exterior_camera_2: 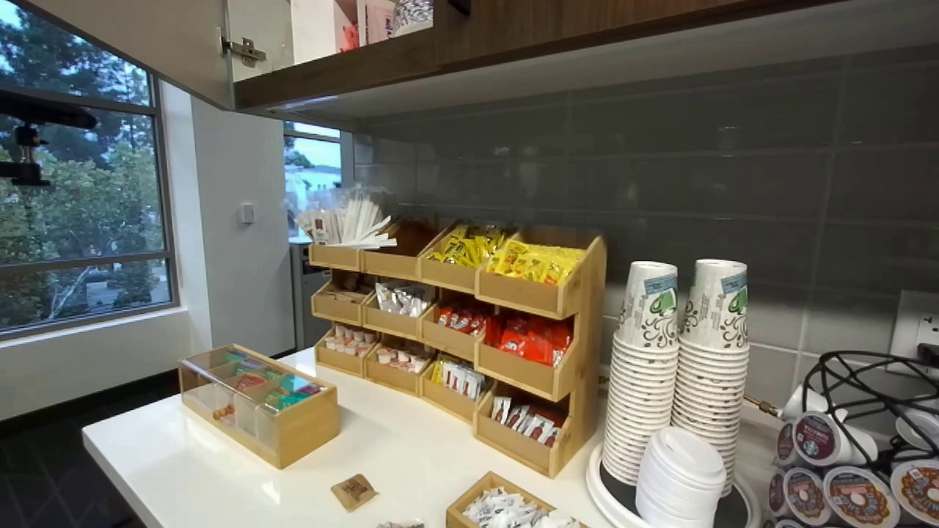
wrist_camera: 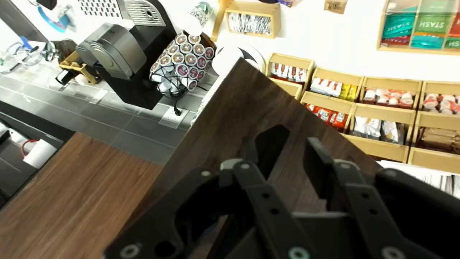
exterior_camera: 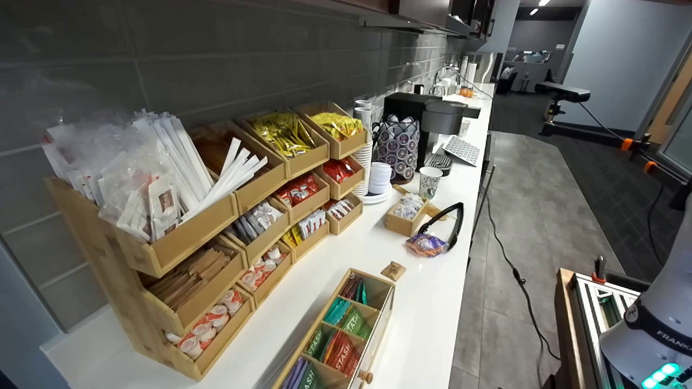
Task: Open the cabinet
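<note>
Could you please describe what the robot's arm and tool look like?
The arm is smooth, rounded and whitish, with a black band lettered "FRANK", cut off by the picture edge, and glowing teal lights. The tool is black, with two angular, jointed fingers and round silvery bolts.

Open cabinet door (exterior_camera_2: 169, 40), stacked cups (exterior_camera_2: 638, 381)

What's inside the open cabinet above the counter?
In an exterior view, the cabinet shows a red item, a pink item and a patterned item. Anything behind them is covered; higher up is out of frame.
</note>
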Controlling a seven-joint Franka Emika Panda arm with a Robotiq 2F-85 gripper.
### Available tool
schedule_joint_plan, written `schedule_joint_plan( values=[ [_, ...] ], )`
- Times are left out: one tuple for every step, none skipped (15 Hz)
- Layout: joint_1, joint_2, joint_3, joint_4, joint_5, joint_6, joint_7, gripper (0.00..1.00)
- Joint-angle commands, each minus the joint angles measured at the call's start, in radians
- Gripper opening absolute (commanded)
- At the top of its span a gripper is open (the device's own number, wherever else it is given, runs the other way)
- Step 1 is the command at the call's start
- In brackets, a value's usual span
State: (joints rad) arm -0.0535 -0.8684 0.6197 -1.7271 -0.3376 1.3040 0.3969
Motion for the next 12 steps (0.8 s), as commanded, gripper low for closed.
schedule_joint_plan(
  values=[
    [-0.035, 0.159, 0.123, 0.107, -0.025, 0.091, 0.004, 0.71],
    [-0.047, 0.172, 0.143, 0.117, -0.044, 0.079, 0.003, 0.78],
    [-0.058, 0.184, 0.162, 0.129, -0.061, 0.064, 0.004, 0.85],
    [-0.068, 0.195, 0.180, 0.139, -0.078, 0.047, 0.005, 0.94],
    [-0.079, 0.205, 0.200, 0.154, -0.093, 0.030, 0.010, 0.99],
    [-0.090, 0.216, 0.220, 0.169, -0.110, 0.007, 0.014, 1.00],
    [-0.099, 0.223, 0.242, 0.182, -0.128, -0.018, 0.020, 1.00],
    [-0.108, 0.229, 0.263, 0.200, -0.146, -0.050, 0.020, 1.00],
    [-0.116, 0.236, 0.283, 0.218, -0.165, -0.078, 0.021, 1.00],
    [-0.123, 0.241, 0.306, 0.236, -0.183, -0.106, 0.022, 1.00],
    [-0.131, 0.244, 0.327, 0.256, -0.203, -0.131, 0.020, 1.00],
    [-0.136, 0.243, 0.344, 0.269, -0.224, -0.145, 0.018, 1.00]
  ],
)
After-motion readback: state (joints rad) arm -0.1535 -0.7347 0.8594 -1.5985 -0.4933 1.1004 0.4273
